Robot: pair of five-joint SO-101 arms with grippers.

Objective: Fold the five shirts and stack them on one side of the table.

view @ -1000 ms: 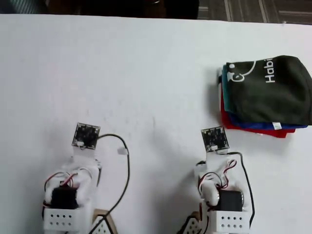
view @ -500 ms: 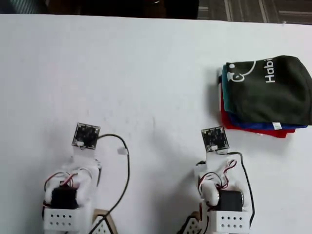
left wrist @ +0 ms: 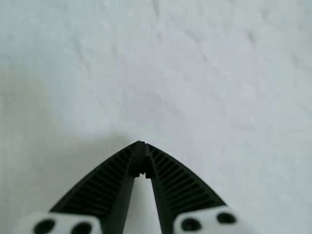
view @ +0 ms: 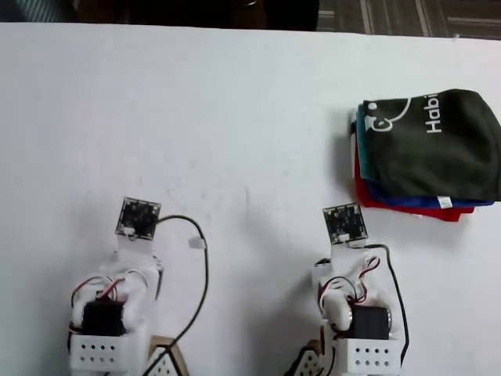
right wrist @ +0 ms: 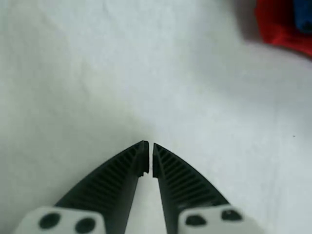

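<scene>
A stack of folded shirts (view: 427,153) lies at the right side of the white table (view: 196,125), a dark green one with white print on top, then teal, blue and red edges below. The red bottom shirt's corner (right wrist: 285,24) shows in the right wrist view. Both arms sit folded back at the table's near edge, the left arm (view: 117,290) at the near left and the right arm (view: 348,290) below the stack. My left gripper (left wrist: 140,146) is shut over bare table. My right gripper (right wrist: 148,146) is shut too, holding nothing, a short way from the stack.
A black cable (view: 200,258) loops on the table beside the left arm. Past the table's far edge there is dark floor (view: 235,12).
</scene>
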